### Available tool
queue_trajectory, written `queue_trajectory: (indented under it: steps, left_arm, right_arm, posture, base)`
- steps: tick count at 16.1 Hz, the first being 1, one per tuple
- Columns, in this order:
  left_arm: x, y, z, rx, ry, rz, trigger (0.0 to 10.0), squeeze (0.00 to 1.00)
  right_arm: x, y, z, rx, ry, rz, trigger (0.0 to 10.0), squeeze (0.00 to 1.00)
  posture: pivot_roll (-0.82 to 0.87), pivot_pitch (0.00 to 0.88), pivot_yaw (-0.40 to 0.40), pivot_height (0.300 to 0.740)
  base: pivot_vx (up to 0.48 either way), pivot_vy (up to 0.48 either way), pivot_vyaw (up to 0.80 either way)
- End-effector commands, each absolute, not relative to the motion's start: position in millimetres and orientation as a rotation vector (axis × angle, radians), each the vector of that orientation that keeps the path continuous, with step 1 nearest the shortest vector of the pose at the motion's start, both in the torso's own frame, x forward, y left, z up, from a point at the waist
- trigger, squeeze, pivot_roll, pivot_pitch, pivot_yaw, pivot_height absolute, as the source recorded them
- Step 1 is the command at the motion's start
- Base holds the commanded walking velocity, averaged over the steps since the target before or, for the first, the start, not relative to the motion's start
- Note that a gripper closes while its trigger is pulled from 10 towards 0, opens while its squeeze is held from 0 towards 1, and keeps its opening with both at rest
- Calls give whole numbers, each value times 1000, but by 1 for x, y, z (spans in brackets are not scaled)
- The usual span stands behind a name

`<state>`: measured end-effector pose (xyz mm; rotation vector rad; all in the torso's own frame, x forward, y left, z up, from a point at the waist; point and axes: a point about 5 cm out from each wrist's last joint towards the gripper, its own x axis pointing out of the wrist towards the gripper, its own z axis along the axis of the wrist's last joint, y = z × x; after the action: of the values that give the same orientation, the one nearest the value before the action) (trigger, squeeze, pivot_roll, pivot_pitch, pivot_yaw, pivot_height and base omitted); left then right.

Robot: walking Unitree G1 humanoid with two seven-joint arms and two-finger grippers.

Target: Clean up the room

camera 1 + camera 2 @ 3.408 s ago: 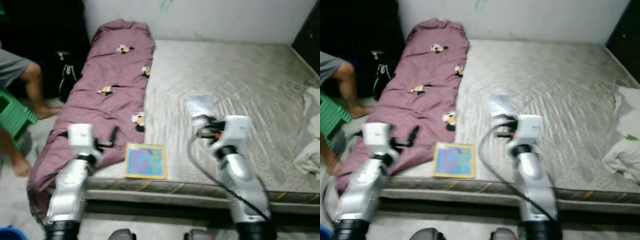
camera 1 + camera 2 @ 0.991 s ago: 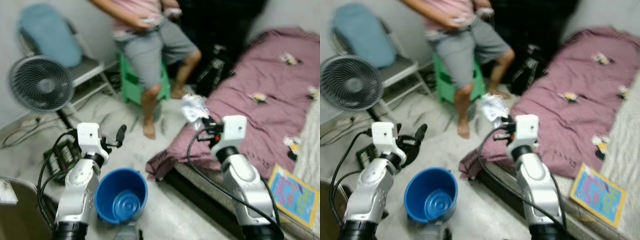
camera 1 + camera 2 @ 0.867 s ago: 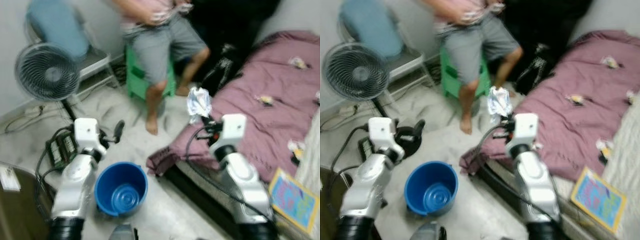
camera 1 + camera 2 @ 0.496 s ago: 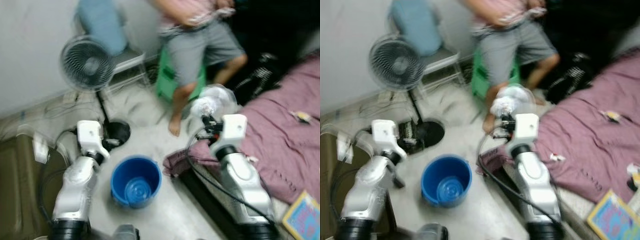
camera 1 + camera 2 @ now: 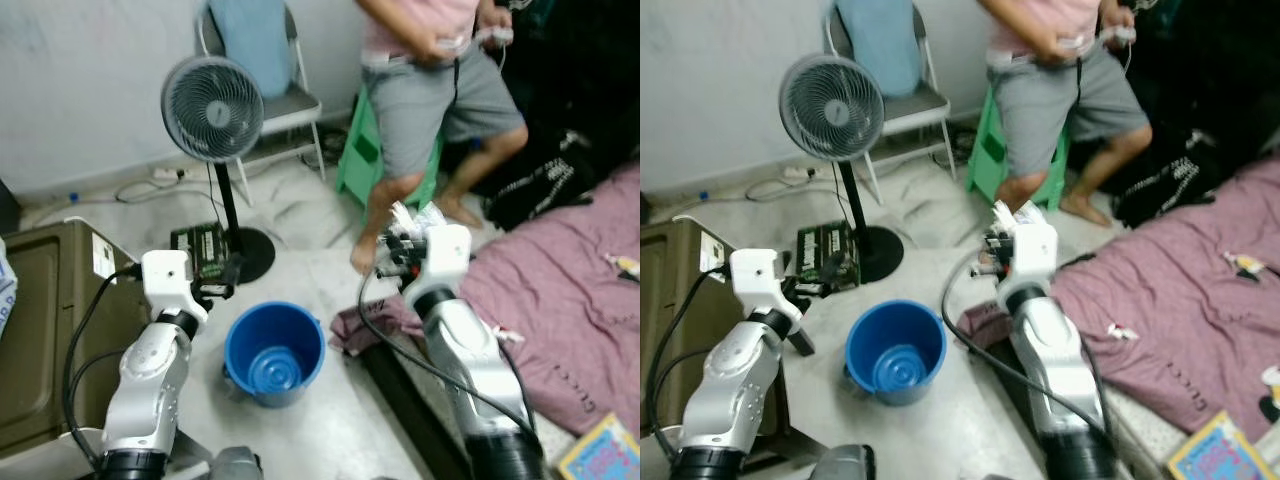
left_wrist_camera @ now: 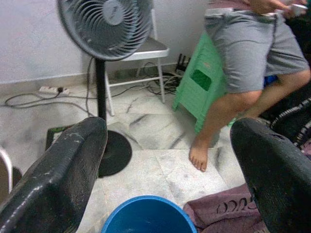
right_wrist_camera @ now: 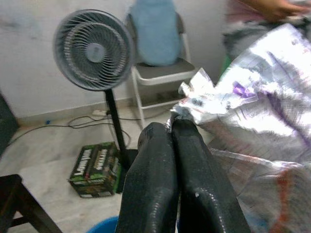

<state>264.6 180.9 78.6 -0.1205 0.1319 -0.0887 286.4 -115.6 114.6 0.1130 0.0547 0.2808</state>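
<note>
**Q:** Blue plastic bucket (image 5: 274, 352) down on the marble floor (image 5: 300, 245), is that where the rubbish is meant to end up? What stage can this be called?

**A:** Looks like the carry-and-drop stage, judging by how things sit. Nearest in, the bucket is seen on the floor between the two silver arms, mouth up, nothing obvious inside. The left hand (image 6: 165, 160) is held just beside the bucket with its fingers (image 6: 53, 179) spread wide and nothing between them. The right hand (image 7: 170, 141) is pinched tight on a crumpled plastic wrapper (image 7: 252, 97), clear with some print on it, and it's held up above the floor, off to the bed side of the bucket rather than over it.

**Q:** So what's needed next?

**A:** Probably the right hand has to be swung across until the wrapper is over the bucket's mouth, then the fingers let go. Light crinkly film like that could drift or cling, so a low release would likely be wanted.

**Q:** Anything in the way?

**A:** A corner of mauve blanket (image 5: 560, 290) is draped off the bed just beside the bucket. Further back a standing fan (image 5: 212, 95) and a green box (image 5: 820, 255) by its base can be made out, then a folding chair (image 5: 285, 100), and a person seated on a green stool (image 5: 360, 160) holding a controller.
</note>
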Motion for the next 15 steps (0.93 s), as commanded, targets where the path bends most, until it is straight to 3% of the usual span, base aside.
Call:
queue_trajectory:
  steps: [1,5,13,15]
  left_arm:
    - [263,188,85,-111,95,-51,10000,0]
    - [264,188,88,-100,73,-100,10000,0]
    - [271,177,89,-115,75,-159,10000,0]
    - [271,177,88,-114,77,-161,10000,0]
  right_arm:
    - [293,-110,119,109,43,310,10000,0]
    - [294,-110,120,99,33,309,10000,0]
    - [288,-120,115,90,32,267,10000,0]
    - [287,-119,116,86,29,270,10000,0]
  posture:
    - [68,0,-80,740]
    - [48,0,-61,740]
    - [9,0,-25,740]
    - [9,0,-24,740]
  base:
    - [0,0,0]
    - [0,0,0]
    - [328,0,109]
    - [349,0,800]
